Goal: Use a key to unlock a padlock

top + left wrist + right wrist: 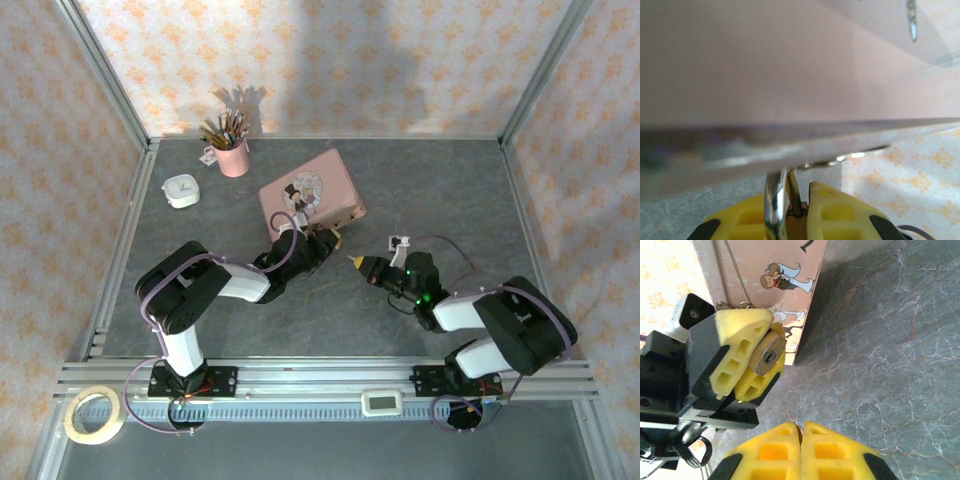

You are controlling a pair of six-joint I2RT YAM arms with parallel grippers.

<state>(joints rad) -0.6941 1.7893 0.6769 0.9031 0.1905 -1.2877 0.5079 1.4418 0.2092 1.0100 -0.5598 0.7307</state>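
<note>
Right wrist cam catches the padlock [769,356] keyhole-on, pinched in the left gripper [330,238] beside the tin [765,260] with its cartoon couple [782,277], left wrist cam gets the shackle [776,200] instead, and the right gripper [801,440] has its pads [830,455] pressed together, can't tell if the key's between them.

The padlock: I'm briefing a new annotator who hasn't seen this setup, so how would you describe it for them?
Find the pink tin in the middle of the grey table. At its near edge the left gripper pinches the padlock between yellow foam pads. It is the small metal face with a dark keyhole, far smaller than the tin beside it.
</note>
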